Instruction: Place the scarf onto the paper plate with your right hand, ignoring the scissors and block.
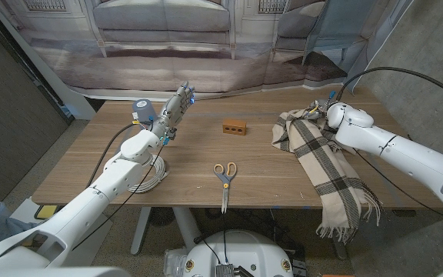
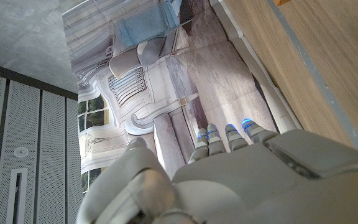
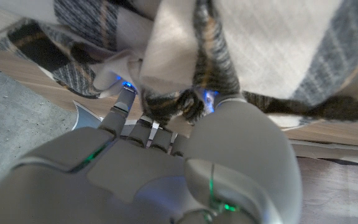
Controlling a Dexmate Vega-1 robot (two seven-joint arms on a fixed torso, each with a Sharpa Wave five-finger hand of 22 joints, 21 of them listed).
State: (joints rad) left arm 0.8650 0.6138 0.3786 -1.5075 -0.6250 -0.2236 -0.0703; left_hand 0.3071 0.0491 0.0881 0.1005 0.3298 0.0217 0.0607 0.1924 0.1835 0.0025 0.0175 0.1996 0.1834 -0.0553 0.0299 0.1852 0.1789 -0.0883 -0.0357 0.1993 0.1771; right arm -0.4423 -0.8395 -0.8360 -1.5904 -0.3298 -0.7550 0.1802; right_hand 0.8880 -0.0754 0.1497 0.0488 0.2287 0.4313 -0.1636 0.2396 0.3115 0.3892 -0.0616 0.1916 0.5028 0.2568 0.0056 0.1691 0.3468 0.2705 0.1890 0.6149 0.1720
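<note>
Scissors (image 1: 224, 178) lie nearest, at the desk's (image 1: 198, 165) front edge, blades toward the front, orange handles away. Coiled white cable (image 1: 149, 173) sits just left of them, partly under the left forearm. Left hand (image 1: 174, 108) is raised above the desk, fingers (image 2: 234, 135) straight and close together, holding nothing. Small wooden block (image 1: 235, 128) is mid-desk. Plaid scarf (image 1: 321, 158) lies on the right side, fringed end hanging over the front edge. Right hand (image 1: 323, 109) is at its far end, fingers (image 3: 122, 107) bunched into the fabric, gripping a fold.
</note>
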